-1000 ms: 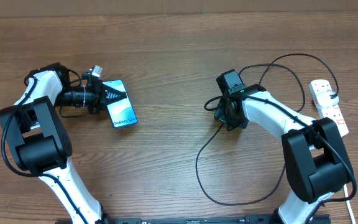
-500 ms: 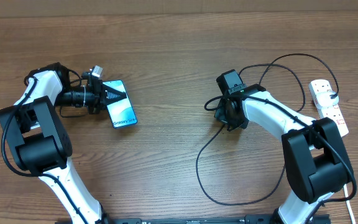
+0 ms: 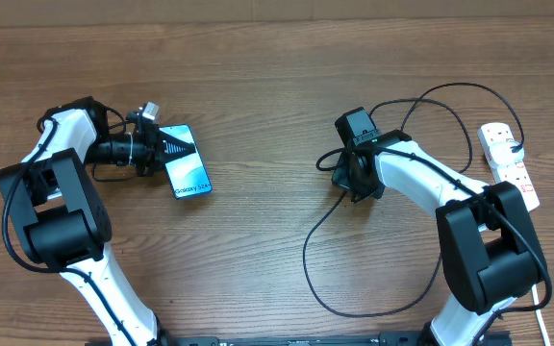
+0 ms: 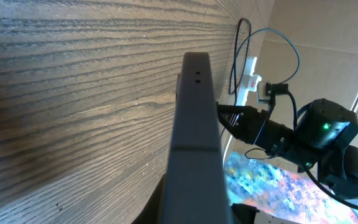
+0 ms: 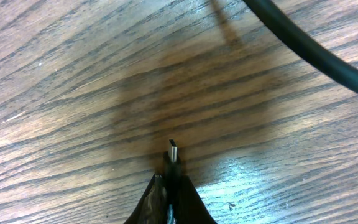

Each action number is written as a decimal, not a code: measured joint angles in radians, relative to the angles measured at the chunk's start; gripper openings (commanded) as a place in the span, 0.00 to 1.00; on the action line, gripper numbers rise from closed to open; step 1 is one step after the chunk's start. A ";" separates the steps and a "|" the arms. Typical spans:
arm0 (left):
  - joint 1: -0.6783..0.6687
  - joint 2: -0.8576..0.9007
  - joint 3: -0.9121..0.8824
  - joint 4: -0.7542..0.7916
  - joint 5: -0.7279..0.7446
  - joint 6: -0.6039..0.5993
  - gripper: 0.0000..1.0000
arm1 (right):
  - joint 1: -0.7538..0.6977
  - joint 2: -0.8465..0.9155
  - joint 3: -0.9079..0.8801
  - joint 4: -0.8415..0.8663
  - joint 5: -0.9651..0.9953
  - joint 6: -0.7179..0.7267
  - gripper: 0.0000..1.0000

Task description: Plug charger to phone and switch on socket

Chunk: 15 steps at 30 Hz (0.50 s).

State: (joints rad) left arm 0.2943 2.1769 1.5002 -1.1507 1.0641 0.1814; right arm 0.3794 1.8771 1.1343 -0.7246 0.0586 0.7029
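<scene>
The phone (image 3: pixel 190 165) lies on the left part of the wooden table (image 3: pixel 277 58), a slim black-edged rectangle whose bright blue screen carries dark "Galaxy S24" lettering. Its long axis runs slightly askew to the table edge. The left gripper (image 3: pixel 168 146) is clamped on the phone's upper left corner. In the left wrist view the phone shows edge-on as a dark narrow band with two tiny holes near its end, and a blue patterned thing beyond the table shows to its right. The charger (image 3: pixel 308 259) is a thin black cable that sweeps in a wide loop across the right half of the table. It then arcs over toward the socket (image 3: pixel 510 165), a white strip with red switches lying near the right edge, where a small black plug sits at its far end. The right gripper (image 5: pixel 168 183) is pinched tight on the cable's connector end. In the right wrist view the small metal tip (image 5: pixel 173 150) pokes out past the closed fingers, just above the wood grain and well apart from the phone.
</scene>
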 measured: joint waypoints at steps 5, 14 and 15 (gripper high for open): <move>0.000 0.000 0.000 -0.006 0.000 0.000 0.04 | 0.000 0.000 0.002 -0.016 -0.003 0.000 0.04; 0.000 0.000 0.000 -0.124 0.164 0.107 0.04 | -0.064 -0.001 0.046 0.026 -0.532 -0.339 0.04; 0.000 0.000 0.000 -0.140 0.195 0.127 0.04 | -0.069 -0.002 0.048 0.025 -0.602 -0.378 0.04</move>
State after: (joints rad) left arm 0.2943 2.1769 1.4998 -1.2907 1.2587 0.3088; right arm 0.3103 1.8748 1.1820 -0.6998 -0.5438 0.3252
